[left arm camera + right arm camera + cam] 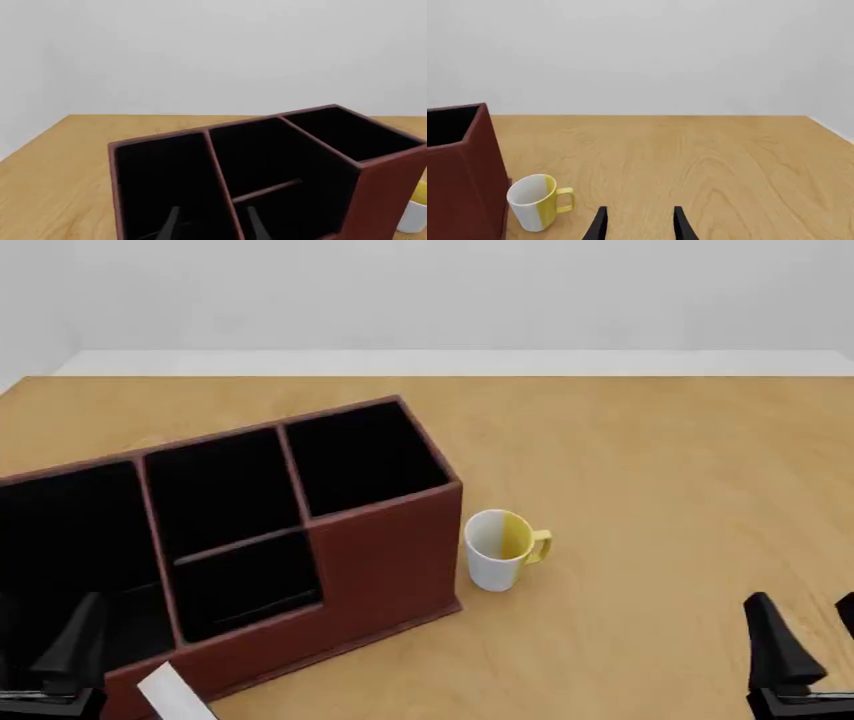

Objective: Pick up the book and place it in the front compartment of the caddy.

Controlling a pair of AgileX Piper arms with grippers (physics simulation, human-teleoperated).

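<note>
Still at the start: book on the table, both grippers free

Only a sliver of the book (174, 692) shows, a pale page edge at the bottom of the front view, lying on the table (641, 490) just beside the caddy's near wall. Its black cover is out of frame, so I cannot tell whether it touches the wall. It is not held and not in any cell.

The caddy (387, 560) sits at an angle on the left half of the table, open tops up. The front compartment (220, 490) is the lower stepped cell; its black interior looks vacant, though the dark lining hides the floor. The square middle cell with full-height walls lies on its far side.

The left gripper (212, 222) hangs above the caddy, fingers apart, nothing between them; the left wrist view looks straight into the cells. Judgement: being nearest the book, this arm is the likely one to pick.

The right gripper (637, 222) is also spread and unloaded, over bare wood well apart from the caddy.

A mug (503, 548) stands upright just beside the caddy's right wall. Judgement: it is off the book-to-cell path and poses little risk.
</note>
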